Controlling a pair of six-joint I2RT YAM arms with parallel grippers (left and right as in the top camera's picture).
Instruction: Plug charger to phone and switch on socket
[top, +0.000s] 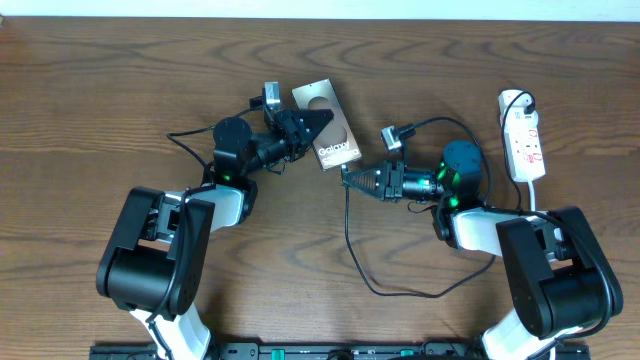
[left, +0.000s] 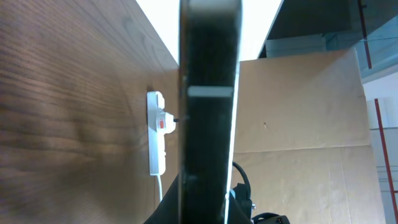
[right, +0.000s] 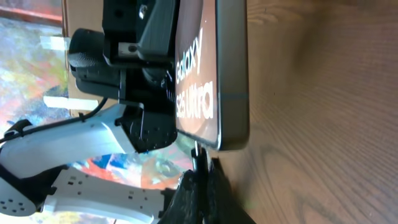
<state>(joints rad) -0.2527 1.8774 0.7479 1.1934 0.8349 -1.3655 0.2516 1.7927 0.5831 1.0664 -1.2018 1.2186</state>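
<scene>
A dark wood-grain tabletop (top: 100, 90) meets a pale wall at its far edge, brown cardboard (left: 298, 124) stands beyond it, and the socket (top: 524, 140) lies far right. The left pincer (top: 318, 122), stretched forward, is clamped on the phone (top: 338, 142) near mid-table. The right pincer (top: 350, 178), pointing left, pinches the charger (top: 346, 225), its tip at the phone's lower end, possibly not seated.

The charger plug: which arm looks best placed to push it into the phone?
Right. The right gripper holds the charger with its tip just at the phone's end, while the left gripper is busy holding the phone.
</scene>
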